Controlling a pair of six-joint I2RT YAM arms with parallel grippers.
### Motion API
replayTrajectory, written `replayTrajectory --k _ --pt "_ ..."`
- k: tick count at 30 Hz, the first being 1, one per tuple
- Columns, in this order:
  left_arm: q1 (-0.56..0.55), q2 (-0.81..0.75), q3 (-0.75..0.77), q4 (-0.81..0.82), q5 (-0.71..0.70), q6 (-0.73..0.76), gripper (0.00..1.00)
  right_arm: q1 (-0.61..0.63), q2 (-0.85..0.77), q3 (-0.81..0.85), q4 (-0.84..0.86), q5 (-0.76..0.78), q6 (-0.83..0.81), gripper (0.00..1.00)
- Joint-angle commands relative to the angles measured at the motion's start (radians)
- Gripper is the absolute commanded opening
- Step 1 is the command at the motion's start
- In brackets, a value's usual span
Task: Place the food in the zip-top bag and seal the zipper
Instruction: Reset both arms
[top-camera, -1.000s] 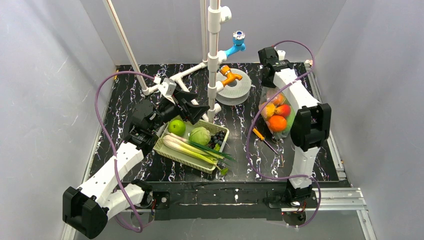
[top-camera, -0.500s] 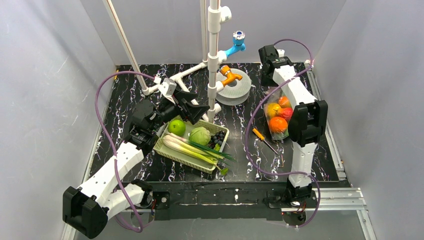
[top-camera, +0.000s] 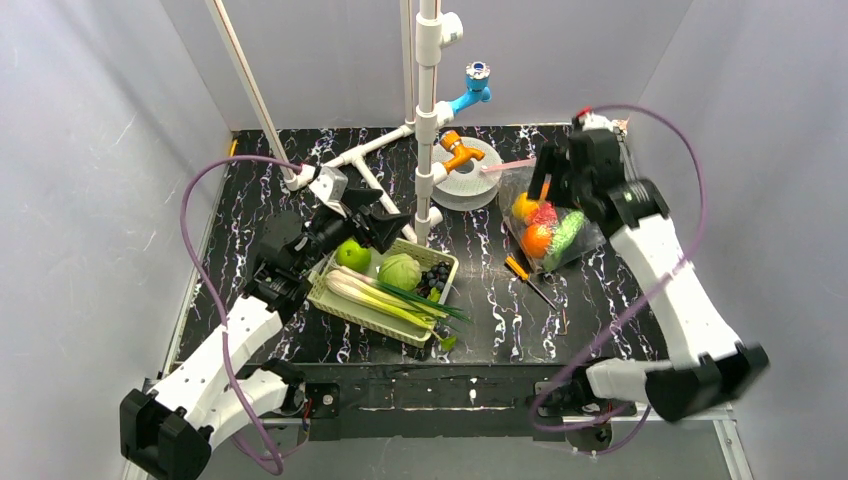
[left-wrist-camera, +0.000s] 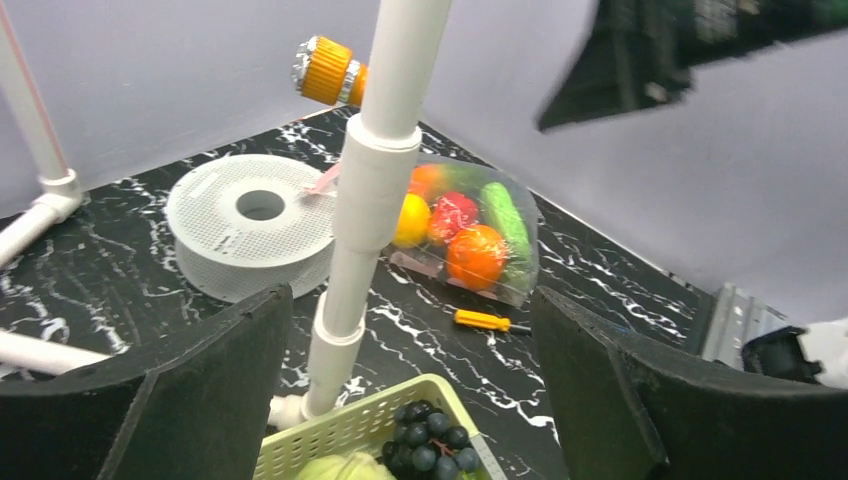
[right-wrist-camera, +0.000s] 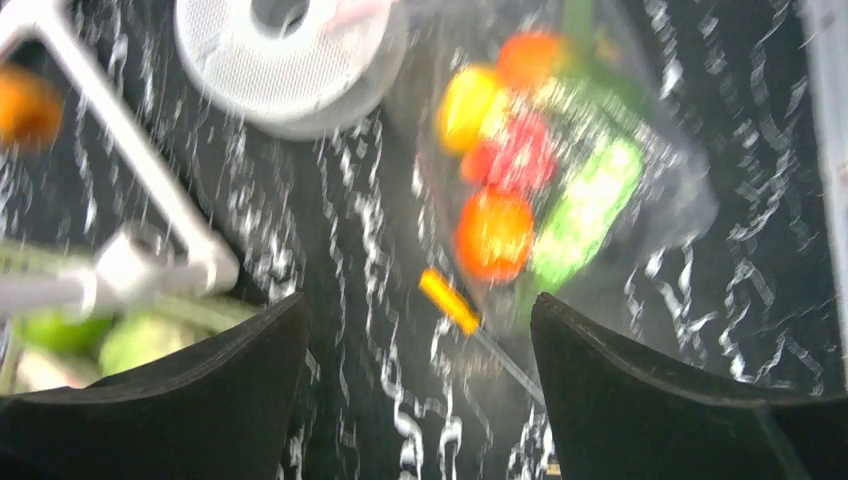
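My right gripper (right-wrist-camera: 415, 330) hangs wide and empty above the zip-top bag (right-wrist-camera: 672, 195) — soft, crinkly, slippery, lumpy with food (right-wrist-camera: 495, 232) — I'd pinch the stiffer zipper (left-wrist-camera: 322, 181) edge.

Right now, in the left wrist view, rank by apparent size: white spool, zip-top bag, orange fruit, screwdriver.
1. white spool and zip-top bag: about alike; the pipe hides an edge of each, so not ranked.
2. orange fruit, inside the bag.
3. screwdriver: about as long, far thinner.
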Motion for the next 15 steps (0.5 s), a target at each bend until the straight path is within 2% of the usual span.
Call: replayTrajectory --k 1,6,9,15 --pt "-0.023 -0.069 -0.015 -0.048 -0.116 0.12 0.87 0.039 -0.247 -0.256 0.035 -0.202 0.047 0.88" --pt "-0.129 -0.171 -0.013 -0.138 -0.268 0.217 0.88 0.041 -0.638 -0.485 0.066 -0.241 0.106 0.98" --pt "-0.136 -0.27 0.001 -0.244 -0.298 0.123 0.88 0.041 -0.813 -0.559 0.071 -0.243 0.151 0.98" --pt "-0.135 -0.527 0.088 -0.658 -0.47 0.024 0.89 0.042 -1.04 -0.629 0.004 -0.08 0.276 0.98"
